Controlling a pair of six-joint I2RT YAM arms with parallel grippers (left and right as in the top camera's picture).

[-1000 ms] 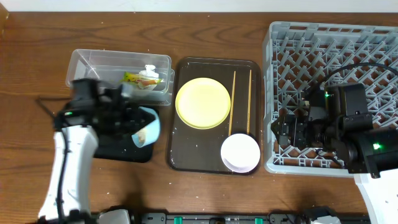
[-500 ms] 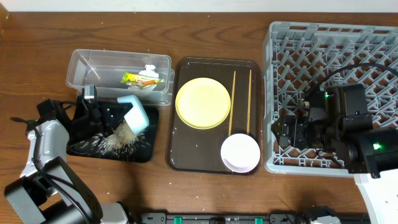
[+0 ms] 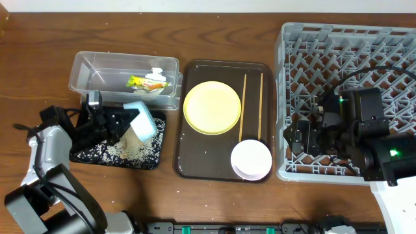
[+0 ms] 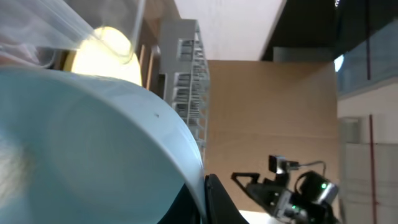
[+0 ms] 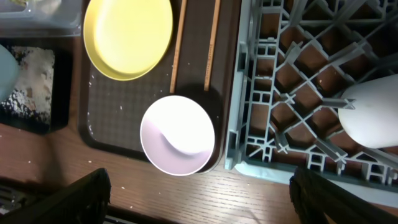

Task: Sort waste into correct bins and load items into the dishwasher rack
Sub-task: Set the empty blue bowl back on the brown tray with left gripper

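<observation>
The wooden desk (image 3: 214, 201) is bare along the lower edge of the frame and at far left. At lower left the black tray (image 3: 151, 159) carries crumbs (image 3: 127, 149). The left gripper (image 3: 129, 123) holds the blue bowl (image 3: 141, 120) tilted over them. At center the brown tray (image 3: 195, 162) has the white bowl (image 3: 251, 159) in its lower right corner, and above it the plate (image 3: 212, 107) beside the chopsticks (image 3: 244, 107). The right gripper (image 3: 296, 139), fingers wide apart, hangs over the lower left part of the rack (image 3: 351, 52). Farthest, at upper left, the tub (image 3: 97, 62) holds the wrapper (image 3: 138, 82) and scraps (image 3: 156, 75).
</observation>
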